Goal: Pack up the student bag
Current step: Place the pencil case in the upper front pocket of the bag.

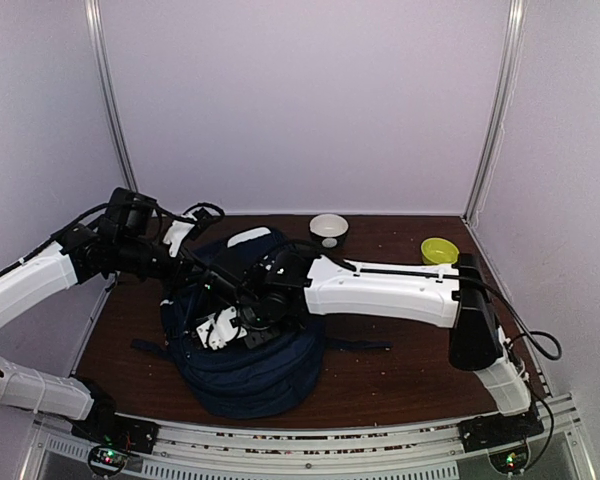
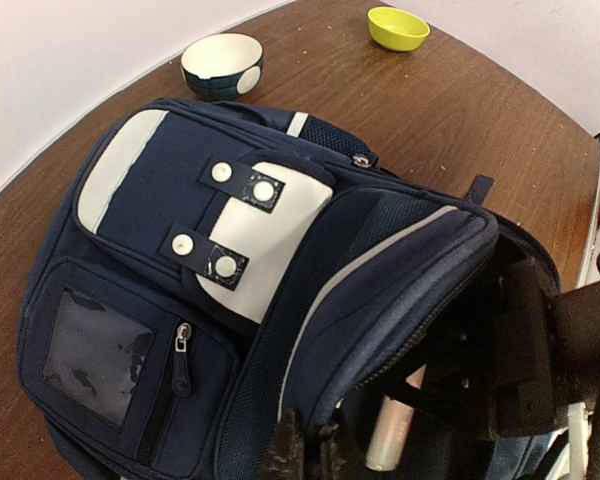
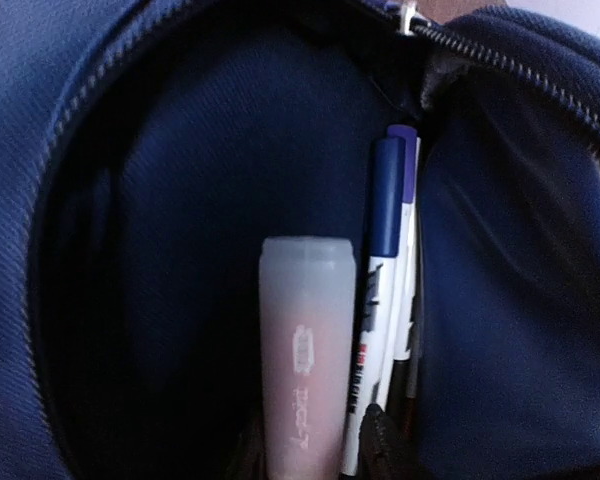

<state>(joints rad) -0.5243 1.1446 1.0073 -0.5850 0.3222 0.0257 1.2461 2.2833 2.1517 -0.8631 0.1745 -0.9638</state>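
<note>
The navy student bag (image 1: 260, 370) stands on the left half of the table with its top zip open. My left gripper (image 2: 315, 450) is shut on the rim of the opening and holds it apart. The right gripper (image 3: 313, 440) reaches down inside the bag (image 3: 180, 200). A frosted pinkish tube (image 3: 305, 350) stands between its fingers (image 3: 382, 440), which sit close on both sides; whether they press on it does not show. A blue-capped marker (image 3: 385, 210) and a purple-capped pen (image 3: 405, 160) stand against the tube. The left wrist view shows the tube (image 2: 395, 430) inside the opening.
A white bowl with a dark outside (image 1: 329, 229) sits at the back of the brown table, behind the bag. A yellow-green bowl (image 1: 439, 250) is at the back right. Pale walls with metal posts (image 1: 110, 110) close in the table on three sides.
</note>
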